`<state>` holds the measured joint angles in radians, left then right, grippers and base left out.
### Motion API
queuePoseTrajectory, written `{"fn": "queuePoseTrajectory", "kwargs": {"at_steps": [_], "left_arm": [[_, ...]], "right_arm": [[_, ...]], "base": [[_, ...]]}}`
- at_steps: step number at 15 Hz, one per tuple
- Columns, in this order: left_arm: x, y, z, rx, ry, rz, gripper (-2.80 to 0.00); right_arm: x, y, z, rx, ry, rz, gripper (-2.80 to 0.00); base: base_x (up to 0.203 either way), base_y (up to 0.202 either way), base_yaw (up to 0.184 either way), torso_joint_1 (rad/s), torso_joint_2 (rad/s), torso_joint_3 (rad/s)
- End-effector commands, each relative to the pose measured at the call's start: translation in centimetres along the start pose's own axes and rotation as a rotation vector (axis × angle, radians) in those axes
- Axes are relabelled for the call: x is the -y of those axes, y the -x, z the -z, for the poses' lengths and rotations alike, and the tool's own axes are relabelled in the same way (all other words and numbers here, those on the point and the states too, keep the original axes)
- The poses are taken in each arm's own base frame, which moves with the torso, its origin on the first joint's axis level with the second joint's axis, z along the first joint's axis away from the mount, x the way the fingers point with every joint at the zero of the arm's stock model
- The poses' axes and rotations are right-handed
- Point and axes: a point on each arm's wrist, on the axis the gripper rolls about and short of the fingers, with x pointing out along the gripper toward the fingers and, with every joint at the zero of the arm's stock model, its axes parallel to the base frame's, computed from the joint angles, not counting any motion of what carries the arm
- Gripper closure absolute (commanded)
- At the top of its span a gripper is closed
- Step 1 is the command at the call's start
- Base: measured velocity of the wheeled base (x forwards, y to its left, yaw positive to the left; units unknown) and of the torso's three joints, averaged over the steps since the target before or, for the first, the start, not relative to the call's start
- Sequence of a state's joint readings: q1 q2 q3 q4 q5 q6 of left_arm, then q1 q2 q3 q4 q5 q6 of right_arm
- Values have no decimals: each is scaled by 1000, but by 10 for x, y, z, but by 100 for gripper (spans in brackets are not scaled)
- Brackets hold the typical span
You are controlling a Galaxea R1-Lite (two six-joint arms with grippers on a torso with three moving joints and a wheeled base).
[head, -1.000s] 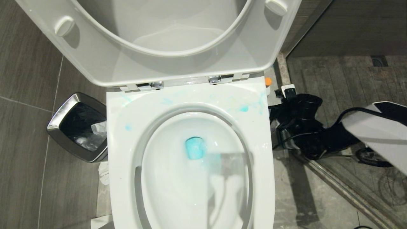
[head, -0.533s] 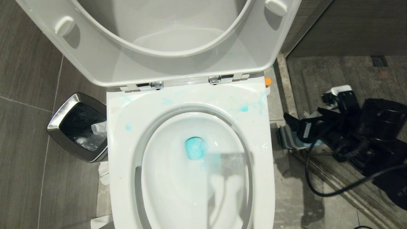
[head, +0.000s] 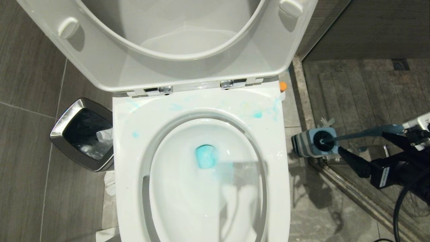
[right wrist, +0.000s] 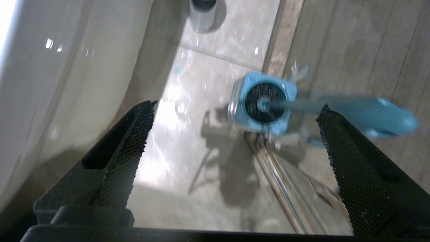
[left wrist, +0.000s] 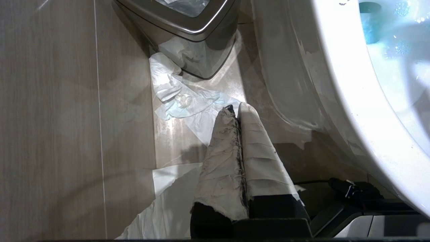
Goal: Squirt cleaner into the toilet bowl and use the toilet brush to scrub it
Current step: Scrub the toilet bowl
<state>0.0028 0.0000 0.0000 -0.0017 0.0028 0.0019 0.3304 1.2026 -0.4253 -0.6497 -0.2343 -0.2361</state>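
reaching for the toilet brush [head: 364,132] seems to be the step in hand: the right gripper [head: 364,151] sits at the right edge of the head view with its two black fingers spread wide apart and nothing between them. the brush stands in its square grey-blue holder [head: 310,143] on the floor, just right of the toilet bowl [head: 201,174], and its slim teal handle leans toward the right edge of the frame. in the right wrist view the holder [right wrist: 263,102] is right of the centre and the rounded handle tip [right wrist: 386,116] passes just above the right finger [right wrist: 349,161], so the handle is not yet between the fingers.

teal cleaner lies already in the water at the centre of the bowl and in smears on the rim near the hinges, so i judge that the squirting is done. only the orange cap of the cleaner [head: 283,86] shows, behind the upper right corner of the bowl.

the left gripper [left wrist: 237,111] hangs low beside the bowl, its wrapped fingers pressed together and empty, over crumpled paper [left wrist: 178,97] near the waste bin [left wrist: 188,20].

risks as i see them: the handle is thin and tilted, so a closing finger can push it aside and not catch it. a grip too near the tip can let the brush swing. the light holder can also tip or lift with the brush.
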Motion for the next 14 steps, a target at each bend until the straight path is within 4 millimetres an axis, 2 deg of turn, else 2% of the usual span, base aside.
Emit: {"fn": "queuePoseTrajectory", "kwargs": {"at_steps": [1, 3, 5, 8, 11, 14], "left_arm": [[0, 0, 0, 0, 0, -1, 0], [0, 0, 0, -1, 0, -1, 0], [0, 0, 0, 0, 0, -1, 0], [0, 0, 0, 0, 0, -1, 0], [0, 0, 0, -2, 0, -1, 0], [0, 0, 0, 0, 0, -1, 0]], "right_arm": [[7, 25, -5, -69, 31, -20, -280], [9, 34, -2, -166, 61, -38, -280], [9, 33, -2, -190, 60, -35, -280], [6, 32, 17, -267, -29, -29, -280], [8, 18, 20, -315, -72, 0, -280], [1, -6, 35, -430, -76, -6, -280]], "base": [[0, 0, 0, 0, 0, 0], [0, 0, 0, 0, 0, 0], [0, 0, 0, 0, 0, 0], [0, 0, 0, 0, 0, 0], [0, 0, 0, 0, 0, 0], [0, 0, 0, 0, 0, 0]]}}
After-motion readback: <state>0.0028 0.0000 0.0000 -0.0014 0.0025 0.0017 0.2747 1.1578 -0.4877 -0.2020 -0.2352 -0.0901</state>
